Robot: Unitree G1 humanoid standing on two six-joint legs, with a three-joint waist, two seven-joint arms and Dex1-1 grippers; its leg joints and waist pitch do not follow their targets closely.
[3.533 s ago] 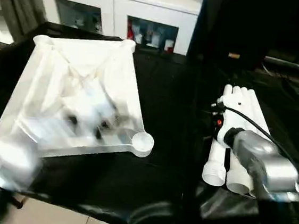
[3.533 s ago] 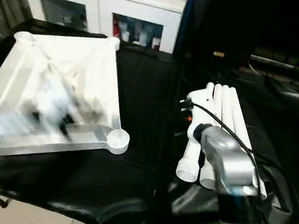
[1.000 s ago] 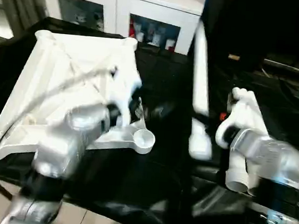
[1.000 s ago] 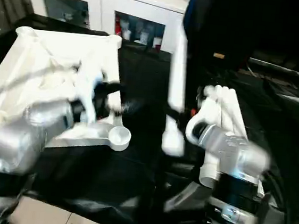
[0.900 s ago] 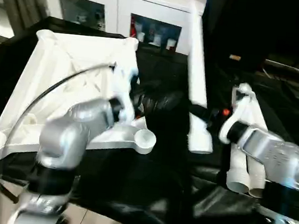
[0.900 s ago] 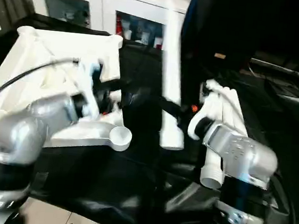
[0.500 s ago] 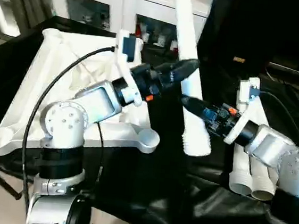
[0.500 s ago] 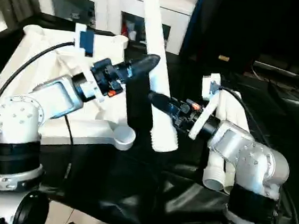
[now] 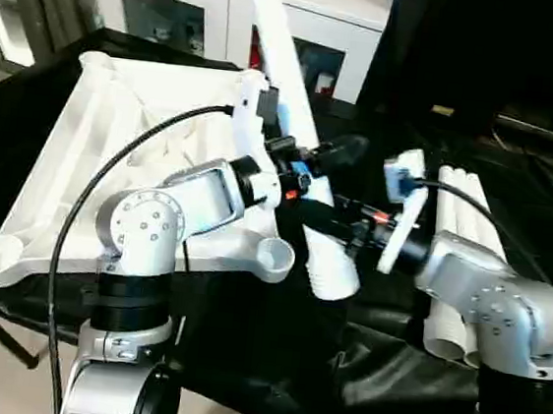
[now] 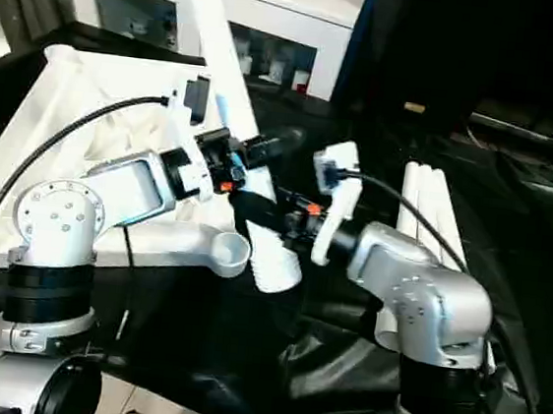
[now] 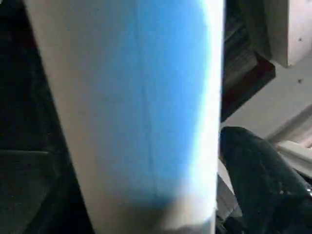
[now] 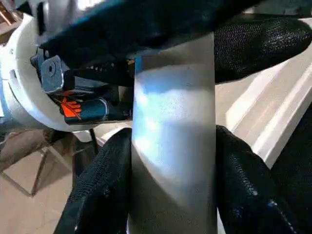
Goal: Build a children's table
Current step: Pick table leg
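Head eyes: you look forward and down at the arms.
Wrist views: you sit hard against the leg (image 12: 173, 146).
Shared: all see that leg.

Both end effectors (image 9: 313, 158) (image 9: 317, 218) raised mid-scene, fingers clamped around one leg (image 9: 282, 59)

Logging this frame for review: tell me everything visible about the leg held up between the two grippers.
The leg is a long, white, smooth plastic tube, wider at its ribbed lower end. It is held in the air, tilted, its thin end running out of the picture's top, its wide end beside the tabletop corner socket. The right gripper clamps it; the left gripper meets it just above.
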